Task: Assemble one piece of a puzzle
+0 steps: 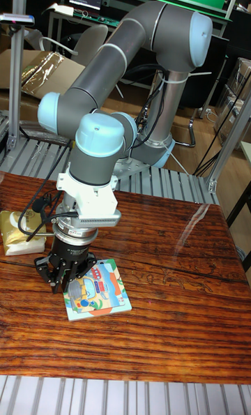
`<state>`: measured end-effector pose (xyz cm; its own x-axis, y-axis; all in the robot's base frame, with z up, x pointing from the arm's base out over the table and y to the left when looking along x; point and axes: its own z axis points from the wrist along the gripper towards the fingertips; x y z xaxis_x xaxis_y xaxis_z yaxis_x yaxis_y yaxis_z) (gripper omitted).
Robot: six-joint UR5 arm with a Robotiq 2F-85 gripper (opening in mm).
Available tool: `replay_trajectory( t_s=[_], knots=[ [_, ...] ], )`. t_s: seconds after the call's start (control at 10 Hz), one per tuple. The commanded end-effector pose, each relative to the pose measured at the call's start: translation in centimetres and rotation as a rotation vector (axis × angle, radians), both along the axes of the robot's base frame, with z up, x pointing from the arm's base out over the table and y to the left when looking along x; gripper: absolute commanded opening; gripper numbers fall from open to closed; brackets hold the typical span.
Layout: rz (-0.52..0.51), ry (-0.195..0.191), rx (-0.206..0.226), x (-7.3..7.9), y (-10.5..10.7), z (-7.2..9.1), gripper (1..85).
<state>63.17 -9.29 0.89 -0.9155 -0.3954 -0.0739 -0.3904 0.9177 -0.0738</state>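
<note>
One puzzle board [97, 293] lies on your tabletop [174, 303] — the claw [67, 280] sits at its left edge — grip state you cannot tell.

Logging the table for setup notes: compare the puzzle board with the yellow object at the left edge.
The puzzle board is flat, square and multicoloured; the yellow object is thicker, shiny gold and white. The board lies under the gripper; the yellow object sits apart from it, left. Both rest on the wooden table.
</note>
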Motion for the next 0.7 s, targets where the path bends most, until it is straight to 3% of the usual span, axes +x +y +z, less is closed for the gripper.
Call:
replay_trajectory(
  t_s=[0.0,0.6],
  knots=[
    [-0.013,-0.012,0.028,0.11,0.41,-0.17,25.3],
    [-0.031,-0.02,0.043,0.37,0.98,-0.23,27.0]
  ],
)
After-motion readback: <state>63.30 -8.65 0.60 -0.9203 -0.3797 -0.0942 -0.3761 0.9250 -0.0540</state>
